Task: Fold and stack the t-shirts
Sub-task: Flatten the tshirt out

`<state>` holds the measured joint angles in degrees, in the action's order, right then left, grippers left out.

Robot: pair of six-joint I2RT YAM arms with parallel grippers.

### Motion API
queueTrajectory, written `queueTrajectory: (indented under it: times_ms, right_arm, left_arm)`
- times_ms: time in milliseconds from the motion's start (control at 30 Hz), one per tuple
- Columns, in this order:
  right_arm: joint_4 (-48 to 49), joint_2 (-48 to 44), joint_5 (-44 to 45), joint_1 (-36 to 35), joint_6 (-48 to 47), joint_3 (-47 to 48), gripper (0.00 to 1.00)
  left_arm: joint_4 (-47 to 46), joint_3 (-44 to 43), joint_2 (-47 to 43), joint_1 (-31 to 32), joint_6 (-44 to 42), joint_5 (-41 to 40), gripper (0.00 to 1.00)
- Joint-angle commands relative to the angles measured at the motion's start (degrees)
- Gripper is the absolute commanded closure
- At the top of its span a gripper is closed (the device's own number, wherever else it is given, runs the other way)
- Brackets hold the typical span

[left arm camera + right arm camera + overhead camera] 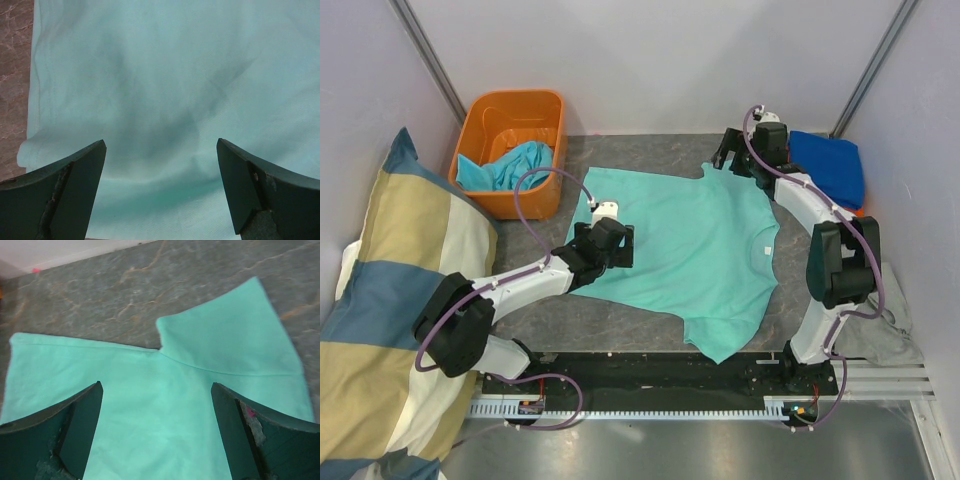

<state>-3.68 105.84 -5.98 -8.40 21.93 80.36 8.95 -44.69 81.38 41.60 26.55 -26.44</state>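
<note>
A mint-teal t-shirt (695,250) lies spread flat on the grey table, collar to the right and one sleeve toward the back. Over its left edge hovers my left gripper (613,246), open; in the left wrist view (161,150) only the smooth cloth (165,75) shows between its fingers. At the far sleeve (230,335) my right gripper (732,158) also stands open, its fingers (156,390) wide apart above the shirt (125,375). A turquoise t-shirt (515,165) is bunched in the orange bin (490,110). A royal blue t-shirt (830,165) lies folded at the back right.
A big blue-and-cream striped pillow (390,300) fills the left side. A grey cloth (880,335) lies by the right arm's base. A sliver of orange (863,210) peeks out under the blue shirt. White walls close in at the back and sides. Bare table (100,295) shows beyond the sleeve.
</note>
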Motion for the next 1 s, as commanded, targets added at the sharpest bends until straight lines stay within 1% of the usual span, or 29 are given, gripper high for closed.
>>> queueTrajectory:
  times_ms: [0, 233, 467, 600, 800, 900, 967]
  right_arm:
    - [-10.4, 0.8, 11.8, -0.3, -5.1, 0.1, 0.02]
    - [-14.5, 10.2, 15.6, -0.2, -4.8, 6.1, 0.02]
    - [-15.5, 14.8, 16.9, -0.3, -4.5, 9.2, 0.02]
    - [-17.1, 18.3, 17.3, -0.2, -4.6, 12.6, 0.02]
    - [-21.2, 26.3, 18.1, -0.2, -5.4, 21.4, 0.02]
    - [-23.6, 31.7, 18.3, -0.1, -5.7, 26.8, 0.02]
    - [-25.2, 33.6, 18.1, 0.1, -5.9, 30.9, 0.02]
  left_arm:
    - [-2.2, -2.3, -0.1, 0.1, -1.4, -0.6, 0.0]
    - [-1.4, -0.8, -2.1, 0.2, -0.8, -1.0, 0.0]
    - [0.0, 0.2, -3.4, 0.1, -0.8, -2.0, 0.0]
    - [1.2, -0.1, -4.0, 0.1, -0.5, -2.4, 0.0]
    - [3.9, -0.6, -5.3, 0.2, -0.1, -3.4, 0.0]
    - [5.2, -0.5, -5.9, 0.1, 0.4, -4.4, 0.0]
    - [5.5, -0.4, -6.1, 0.1, 1.0, -4.8, 0.0]
